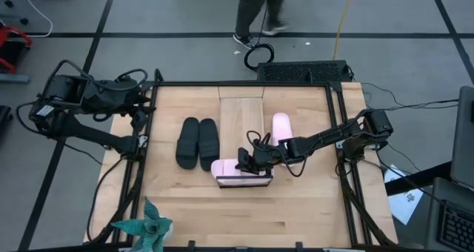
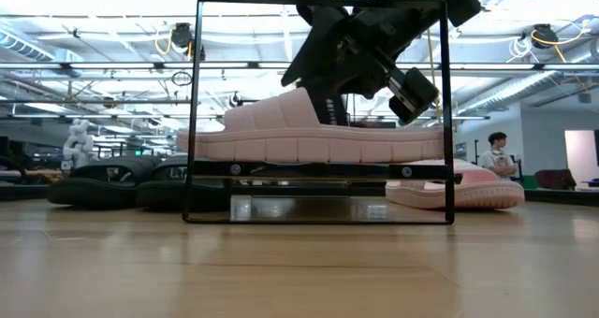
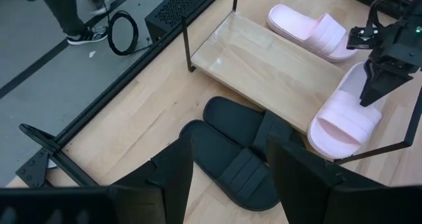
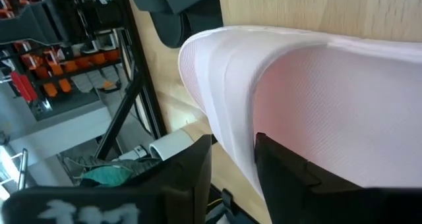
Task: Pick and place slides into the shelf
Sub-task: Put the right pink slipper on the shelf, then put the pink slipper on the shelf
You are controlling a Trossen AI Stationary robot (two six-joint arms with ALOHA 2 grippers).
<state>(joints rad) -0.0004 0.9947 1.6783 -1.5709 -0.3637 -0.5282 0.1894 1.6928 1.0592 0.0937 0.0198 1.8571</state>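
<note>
1. the right gripper (image 1: 250,163) is over the near end of the shelf (image 1: 241,111), its fingers closed on the edge of a pink slide (image 1: 238,173) lying across that end.
2. the second pink slide (image 1: 281,127) lies on the table just right of the shelf.
3. the black pair (image 1: 198,142) lies left of the shelf.
4. the left gripper (image 3: 231,178) waits at the table's left edge, fingers apart and empty.

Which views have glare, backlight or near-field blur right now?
Low view: bright ceiling lights behind leave the right gripper a dark silhouette over the pink slide. Right wrist view: that slide fills the frame, soft. High view: even light, no glare on the shelf.
</note>
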